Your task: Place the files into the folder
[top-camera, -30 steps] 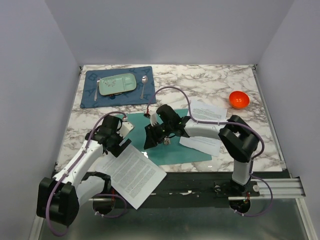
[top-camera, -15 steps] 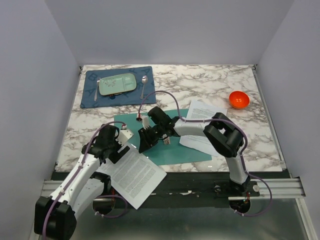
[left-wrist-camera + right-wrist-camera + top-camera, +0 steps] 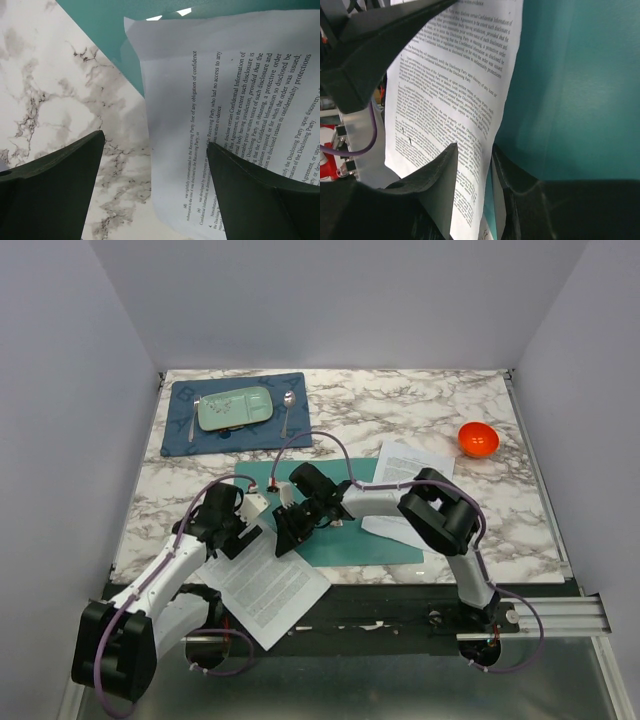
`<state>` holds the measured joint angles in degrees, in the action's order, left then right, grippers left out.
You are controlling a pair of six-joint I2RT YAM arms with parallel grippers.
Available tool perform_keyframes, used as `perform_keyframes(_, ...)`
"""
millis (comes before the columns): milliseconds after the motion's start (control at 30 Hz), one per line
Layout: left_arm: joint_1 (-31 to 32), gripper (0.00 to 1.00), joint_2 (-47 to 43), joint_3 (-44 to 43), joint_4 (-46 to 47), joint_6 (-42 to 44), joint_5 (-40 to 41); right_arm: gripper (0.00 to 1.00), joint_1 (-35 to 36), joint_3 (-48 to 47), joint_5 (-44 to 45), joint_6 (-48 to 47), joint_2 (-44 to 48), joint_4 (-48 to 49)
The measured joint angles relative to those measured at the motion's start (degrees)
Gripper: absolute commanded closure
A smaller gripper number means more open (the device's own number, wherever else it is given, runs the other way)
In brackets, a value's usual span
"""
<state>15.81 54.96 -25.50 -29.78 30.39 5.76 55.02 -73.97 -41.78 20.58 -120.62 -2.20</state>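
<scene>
A white printed sheet (image 3: 265, 585) lies at the table's near left, its lower part hanging over the front edge. Its top corner reaches the teal folder (image 3: 350, 535), which lies flat mid-table. My right gripper (image 3: 285, 530) is at that corner. In the right wrist view its jaws (image 3: 474, 150) stand a narrow gap apart, with the sheet's edge (image 3: 455, 75) between them and the folder (image 3: 570, 90) behind. My left gripper (image 3: 232, 530) is wide open (image 3: 155, 139) just above the sheet's left edge (image 3: 225, 100) and the marble, with the folder's corner (image 3: 100, 25) beyond. More sheets (image 3: 415, 465) lie right of the folder.
A dark blue placemat (image 3: 180, 435) at the back left carries a pale green tray (image 3: 235, 407), a spoon (image 3: 288, 410) and a fork (image 3: 197, 418). An orange bowl (image 3: 478, 438) sits at the back right. A purple cable loops over the folder.
My right gripper has slid left along the folder to the sheet's top corner. My left arm drew back toward the near edge, then came forward again. The sheet shifted slightly.
</scene>
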Motion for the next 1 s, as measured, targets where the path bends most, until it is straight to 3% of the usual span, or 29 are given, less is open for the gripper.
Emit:
perform_keyframes(67, -0.1, 0.01, 0.0, 0.0, 0.3, 0.0, 0.1, 0.68, 0.4, 0.0, -0.7, 0.5, -0.7, 0.5)
perform_keyframes(167, -0.1, 0.01, -0.2, 0.1, 0.3, 0.0, 0.1, 0.86, 0.9, 0.0, -0.9, 1.3, -1.1, 1.4)
perform_keyframes(200, -0.1, 0.01, -0.4, 0.1, 0.3, -0.1, 0.1, 0.98, 1.0, 0.0, -0.9, 1.7, -1.2, 1.7)
perform_keyframes(233, -0.1, 0.01, -0.5, 0.1, 0.2, -0.2, 0.1, 0.99, 1.0, 0.0, -0.9, 2.0, -1.3, 2.0)
perform_keyframes(400, -2.5, 0.01, -2.6, -1.4, -2.8, -0.3, 0.0, 0.99, 1.0, 0.2, 0.3, 2.2, -0.6, 2.3)
perform_keyframes(700, -24.9, 0.01, -2.2, -25.3, -9.1, 1.7, -10.8, 1.00, -2.5, 0.2, 11.0, -5.3, 14.4, -5.9)
perform_keyframes(1000, -28.8, 0.01, 8.1, -23.6, -10.3, 2.4, -17.7, 1.00, -15.9, 1.1, 19.0, -13.0, 26.3, -11.8)
